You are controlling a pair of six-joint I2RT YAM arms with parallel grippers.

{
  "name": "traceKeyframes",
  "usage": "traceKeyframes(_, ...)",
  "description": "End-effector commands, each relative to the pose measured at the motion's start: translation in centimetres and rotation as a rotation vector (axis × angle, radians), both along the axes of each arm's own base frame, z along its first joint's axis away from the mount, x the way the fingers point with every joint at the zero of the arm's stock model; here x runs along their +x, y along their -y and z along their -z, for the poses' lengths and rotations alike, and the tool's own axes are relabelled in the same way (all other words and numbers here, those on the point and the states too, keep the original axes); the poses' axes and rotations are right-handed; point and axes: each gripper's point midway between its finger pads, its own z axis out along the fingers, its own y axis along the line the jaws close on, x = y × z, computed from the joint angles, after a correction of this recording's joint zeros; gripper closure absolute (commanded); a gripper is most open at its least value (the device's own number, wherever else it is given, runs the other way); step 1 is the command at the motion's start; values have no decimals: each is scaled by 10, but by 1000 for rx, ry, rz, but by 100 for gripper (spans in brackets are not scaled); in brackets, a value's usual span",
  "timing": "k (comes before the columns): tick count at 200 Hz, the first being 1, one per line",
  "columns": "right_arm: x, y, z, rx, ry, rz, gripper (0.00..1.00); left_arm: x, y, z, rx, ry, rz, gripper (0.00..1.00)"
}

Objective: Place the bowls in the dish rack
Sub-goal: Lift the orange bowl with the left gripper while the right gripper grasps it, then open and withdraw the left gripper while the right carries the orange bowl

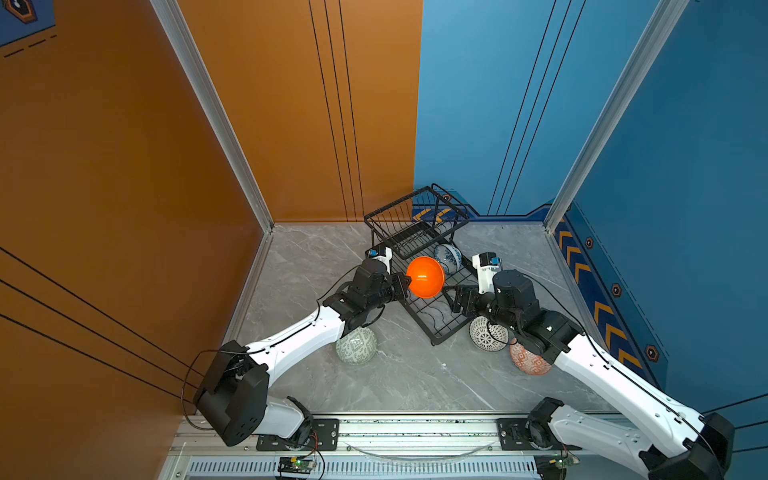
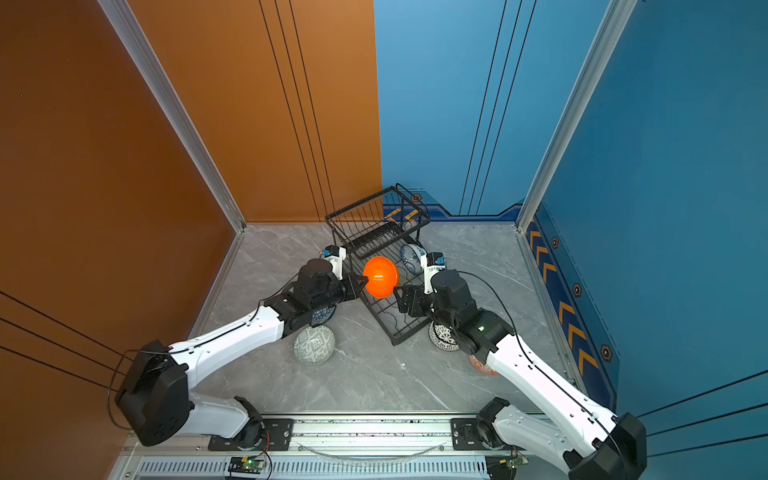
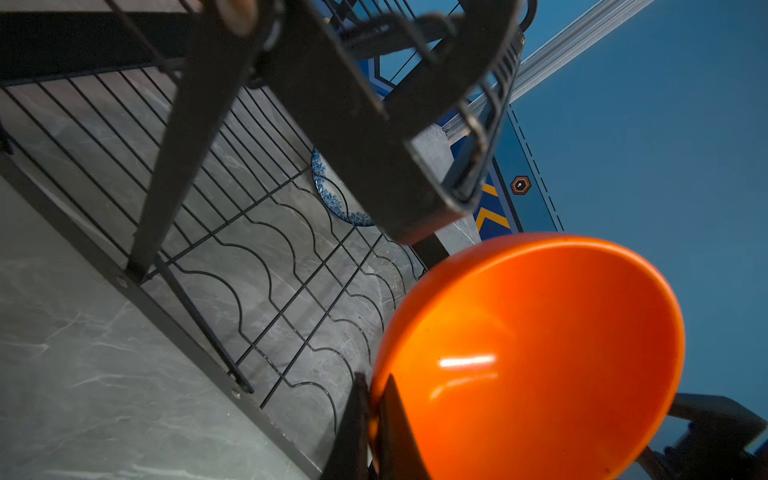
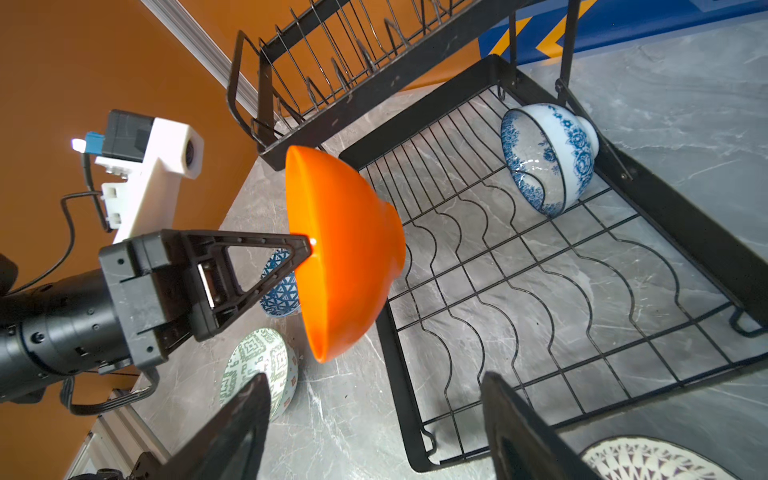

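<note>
While one bowl sits loaded and a second hangs in the air, we judge the job well short of half done. The white-blue floral bowl (image 4: 552, 158) is the only one in place: it leans on its side among the wavy wires at the far end of the lower tier of the dish rack (image 4: 685, 232). We see no bowl in the raised basket.

The orange bowl (image 1: 424, 276) is the one in hand. Our left gripper (image 1: 406, 284) pinches its rim, one finger inside and one outside, and holds it tipped on edge above the near half of the lower tier, clear of the wires. Our right gripper (image 4: 374, 378) sits just beside that bowl on the opposite side, jaws apart with nothing between them. It touches nothing that we can make out.

Four bowls wait on the table (image 1: 415, 382), all outside the rack. The pale green bowl (image 1: 356, 345) stands upright beside the left forearm. The blue triangle bowl (image 2: 323, 318) is mostly hidden under that arm. The white lattice bowl (image 1: 487, 336) rests upright just beside the rack's near corner, and the red-orange bowl (image 1: 528, 362) sits close by on its right, both partly covered by the right arm.

By our count, one is loaded, one needs lowering into a slot, and four have yet to be picked up.
</note>
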Motion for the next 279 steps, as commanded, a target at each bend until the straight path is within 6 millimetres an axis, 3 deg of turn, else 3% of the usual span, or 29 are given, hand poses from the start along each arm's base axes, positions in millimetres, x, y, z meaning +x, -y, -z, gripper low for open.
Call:
traceKeyframes(1, 6, 7, -1, -32, 18, 58, 23, 10, 19, -39, -122, 88, -2, 100)
traceKeyframes(45, 23, 24, 2, -124, 31, 184, 37, 6, 30, -40, -133, 99, -2, 100)
traceKeyframes(85, 34, 20, 2, -125, 41, 229, 51, 2, 35, -33, -132, 92, -11, 100)
traceKeyframes(118, 35, 26, 3, -66, 39, 313, 67, -3, 31, -35, -128, 124, -64, 100)
traceKeyframes(128, 28, 16, 4, -22, 42, 298, 69, -3, 32, -36, -141, 133, -74, 100)
traceKeyframes(191, 25, 18, 11, 41, 54, 370, 84, -7, 45, -42, -170, 162, -84, 100)
traceKeyframes(222, 27, 25, 12, 55, 83, 413, 100, -9, 49, -42, -160, 169, -71, 100)
traceKeyframes(244, 28, 28, 13, 50, 106, 434, 100, -9, 48, -38, -152, 166, -76, 100)
traceKeyframes(258, 28, 31, 14, 26, 120, 454, 100, -9, 45, -36, -148, 162, -81, 83)
traceKeyframes(279, 31, 36, 20, -25, 125, 480, 100, -9, 44, -34, -145, 162, -78, 79)
